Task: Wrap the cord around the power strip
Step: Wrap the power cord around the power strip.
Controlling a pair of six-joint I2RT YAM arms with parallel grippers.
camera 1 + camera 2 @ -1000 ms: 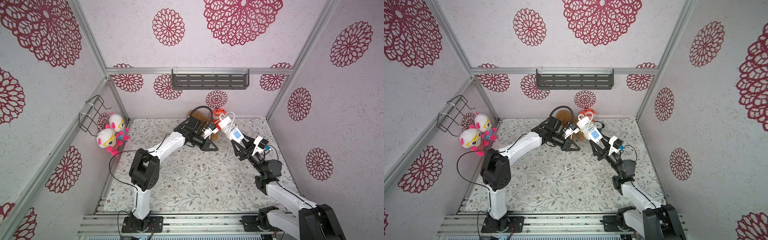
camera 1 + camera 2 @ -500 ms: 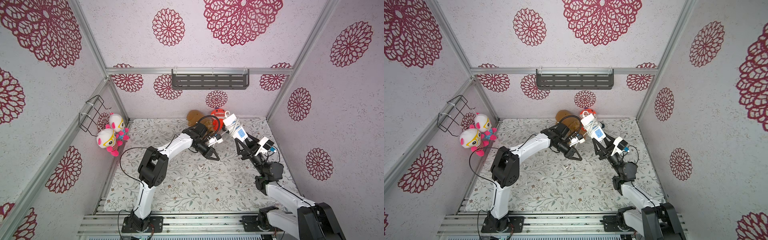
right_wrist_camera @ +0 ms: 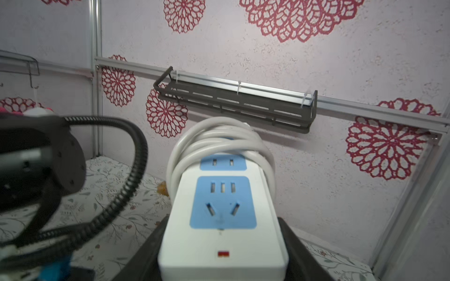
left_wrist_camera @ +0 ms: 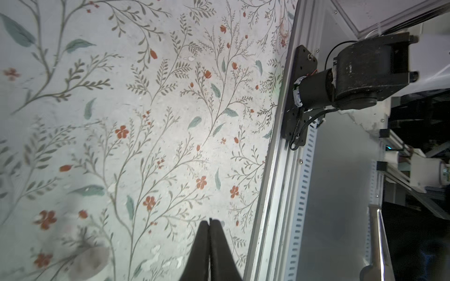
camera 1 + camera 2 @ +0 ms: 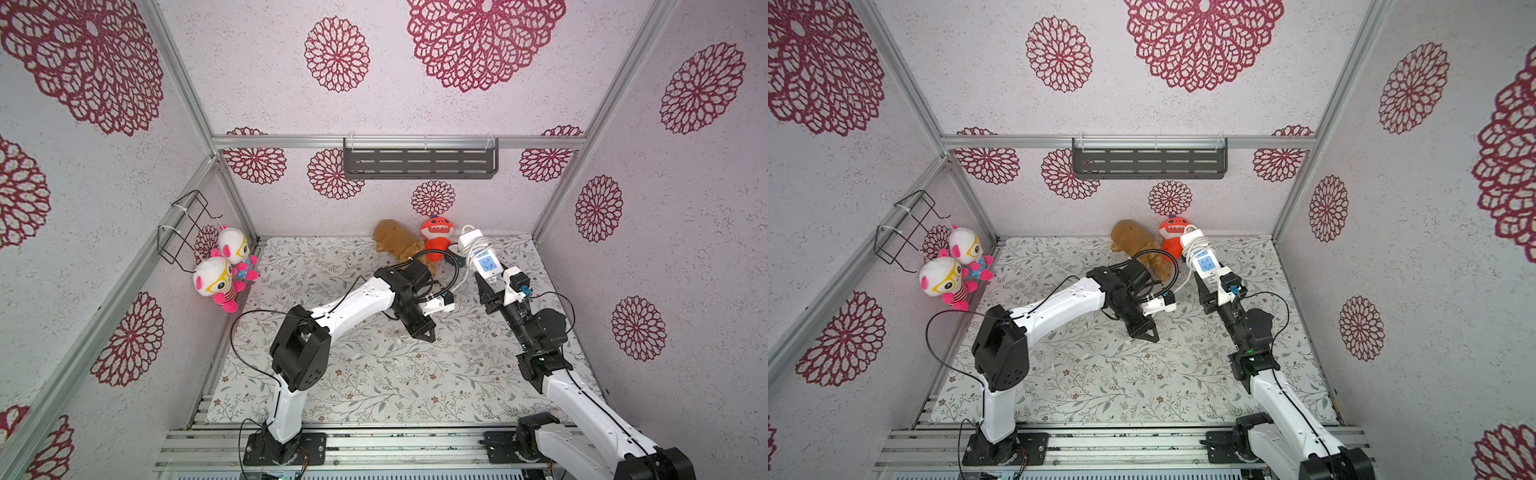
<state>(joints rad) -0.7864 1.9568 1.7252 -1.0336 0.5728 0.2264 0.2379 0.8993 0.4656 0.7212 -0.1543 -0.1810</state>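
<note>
The right gripper is clamped on the near end of the power strip, a black finger pressed against each long side. It holds the strip up off the mat, tilted, with the blue socket panels facing up. In the right wrist view the cord lies in several white loops around the far half of the strip, above the larger socket panel. In both top views one loose strand runs down and to the left from the loops toward the left arm's wrist; where it ends cannot be made out.

The left gripper is pressed fully closed on nothing – in its wrist view the two fingers meet flat over the floral mat. It points down near the middle of the mat, left of and nearer than the strip.

Beyond the strip, against the far wall, sit an orange plush toy and, just to its left, a brown plush toy. A dark shelf hangs on the far wall above them – two pink-and-white dolls hang by the left wall.
</note>
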